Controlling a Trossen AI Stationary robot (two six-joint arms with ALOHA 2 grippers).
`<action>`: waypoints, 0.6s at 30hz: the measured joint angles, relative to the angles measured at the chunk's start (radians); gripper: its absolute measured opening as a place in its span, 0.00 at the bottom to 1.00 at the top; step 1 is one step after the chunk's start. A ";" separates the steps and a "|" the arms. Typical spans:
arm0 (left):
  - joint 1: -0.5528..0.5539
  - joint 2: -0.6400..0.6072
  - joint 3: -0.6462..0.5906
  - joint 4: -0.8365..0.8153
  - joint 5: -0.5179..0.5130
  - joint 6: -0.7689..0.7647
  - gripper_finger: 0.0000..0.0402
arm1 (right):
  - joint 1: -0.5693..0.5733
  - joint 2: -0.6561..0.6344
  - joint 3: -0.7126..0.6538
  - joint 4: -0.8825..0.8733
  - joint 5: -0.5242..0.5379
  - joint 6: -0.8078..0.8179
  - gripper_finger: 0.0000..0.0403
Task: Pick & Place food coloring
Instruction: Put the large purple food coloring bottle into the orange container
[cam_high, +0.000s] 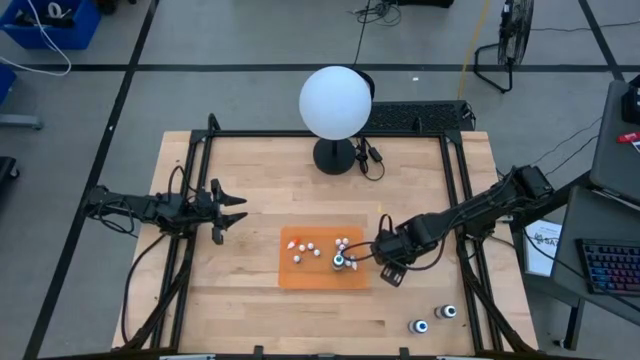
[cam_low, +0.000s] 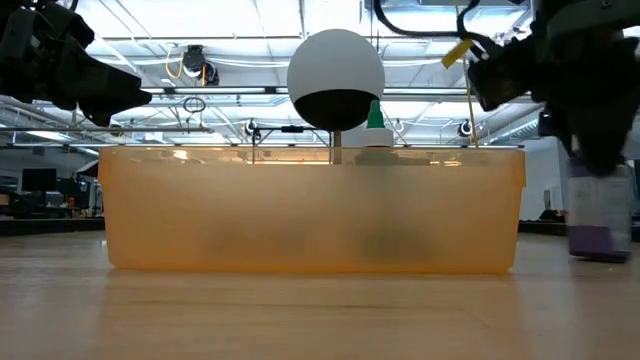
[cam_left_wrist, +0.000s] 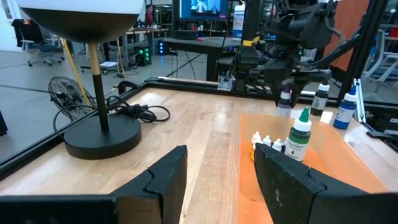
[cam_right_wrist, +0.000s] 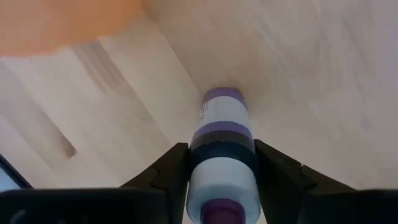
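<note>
Wooden table (cam_high: 250, 290) under a workshop ceiling, lamp (cam_high: 335, 103) at the far edge. Your right gripper (cam_right_wrist: 221, 163) has its fingers (cam_right_wrist: 166, 171) pressed against both sides of a purple-banded food coloring bottle (cam_right_wrist: 222, 146); that's a clamp, not a hover. In the high view the right gripper (cam_high: 392, 262) sits just off the right edge of the orange mat (cam_high: 300, 275), over bare wood, so the bottle is outside the mat for now. Whether it's lifted or resting on the table I can't say for sure; the left wrist view suggests it hangs slightly clear.

Step in hand, as I read it: grasp done, carry to the mat pending.

On the mat: a green-topped bottle (cam_left_wrist: 299, 135) standing upright, small white ones (cam_left_wrist: 266, 142) beside it. Two more dark bottles (cam_high: 432, 318) stand close together, near the front right corner.

Next move: go left over the mat and set down short of the green-topped bottle, which looks easy to knock over.

Left gripper (cam_left_wrist: 217, 171) waits at the left side, jaws apart, empty.
</note>
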 joint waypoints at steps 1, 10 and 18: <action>0.000 0.000 0.000 0.000 0.000 0.000 0.46 | 0.000 0.001 0.006 0.006 0.013 -0.018 0.35; 0.000 0.000 0.000 0.000 0.000 0.000 0.46 | -0.004 0.002 0.290 -0.218 0.195 -0.126 0.35; 0.000 0.000 0.000 0.000 0.000 0.000 0.46 | -0.046 0.046 0.545 -0.343 0.303 -0.214 0.35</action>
